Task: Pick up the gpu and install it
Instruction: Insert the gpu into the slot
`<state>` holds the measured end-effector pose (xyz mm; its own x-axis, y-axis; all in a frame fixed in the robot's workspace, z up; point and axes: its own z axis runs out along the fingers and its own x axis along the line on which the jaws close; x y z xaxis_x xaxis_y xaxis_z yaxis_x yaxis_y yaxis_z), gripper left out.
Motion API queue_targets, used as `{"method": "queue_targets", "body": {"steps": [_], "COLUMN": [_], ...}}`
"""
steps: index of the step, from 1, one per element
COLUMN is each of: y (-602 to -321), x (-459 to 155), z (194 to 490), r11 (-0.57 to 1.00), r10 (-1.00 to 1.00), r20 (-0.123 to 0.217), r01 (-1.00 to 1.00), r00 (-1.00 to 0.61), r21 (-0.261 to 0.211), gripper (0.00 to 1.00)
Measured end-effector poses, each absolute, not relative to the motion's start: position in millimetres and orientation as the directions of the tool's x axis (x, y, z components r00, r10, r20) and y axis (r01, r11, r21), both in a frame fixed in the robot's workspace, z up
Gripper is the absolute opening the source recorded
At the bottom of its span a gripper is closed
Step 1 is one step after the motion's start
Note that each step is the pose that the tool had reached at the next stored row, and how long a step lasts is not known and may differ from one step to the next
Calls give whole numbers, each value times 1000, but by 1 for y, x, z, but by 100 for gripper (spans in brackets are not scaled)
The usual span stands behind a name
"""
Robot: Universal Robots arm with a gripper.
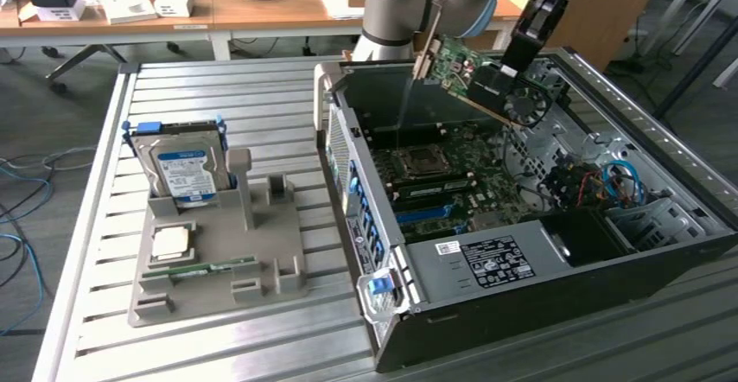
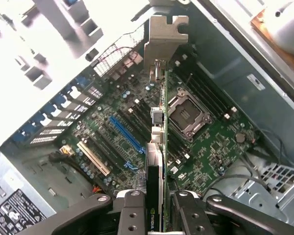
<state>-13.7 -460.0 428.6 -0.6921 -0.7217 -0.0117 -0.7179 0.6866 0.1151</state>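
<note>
The gpu [image 1: 471, 73] is a green circuit card with a black fan and a silver bracket at one end. It hangs tilted above the open computer case [image 1: 645, 183], over the far part of the motherboard [image 1: 444, 170]. My gripper [image 1: 505, 73] is shut on its fan end. In the wrist view the gpu [image 2: 159, 147] runs edge-on away from my gripper [image 2: 157, 205], its silver bracket [image 2: 165, 41] at the far end, above the motherboard [image 2: 210, 142] with its blue slot [image 2: 126, 133] and CPU socket [image 2: 188, 115].
A grey holder [image 1: 219, 265] on the slatted table [image 1: 196, 88] carries a silver hard drive with a blue-white label [image 1: 182, 170], a CPU chip [image 1: 171, 242] and a green memory stick [image 1: 202, 270]. The case has a power supply [image 1: 490, 257] and blue cables [image 1: 617, 179].
</note>
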Motion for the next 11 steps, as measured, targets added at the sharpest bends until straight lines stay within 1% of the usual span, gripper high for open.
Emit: {"method": "queue_targets", "body": {"steps": [11], "y": [-460], "x": [-14], "z": [428], "r11": [580], "r10": [-811], "r20": [-9], "r01": [-807], "r00": [-585], "r21": [113], "gripper": [26]}}
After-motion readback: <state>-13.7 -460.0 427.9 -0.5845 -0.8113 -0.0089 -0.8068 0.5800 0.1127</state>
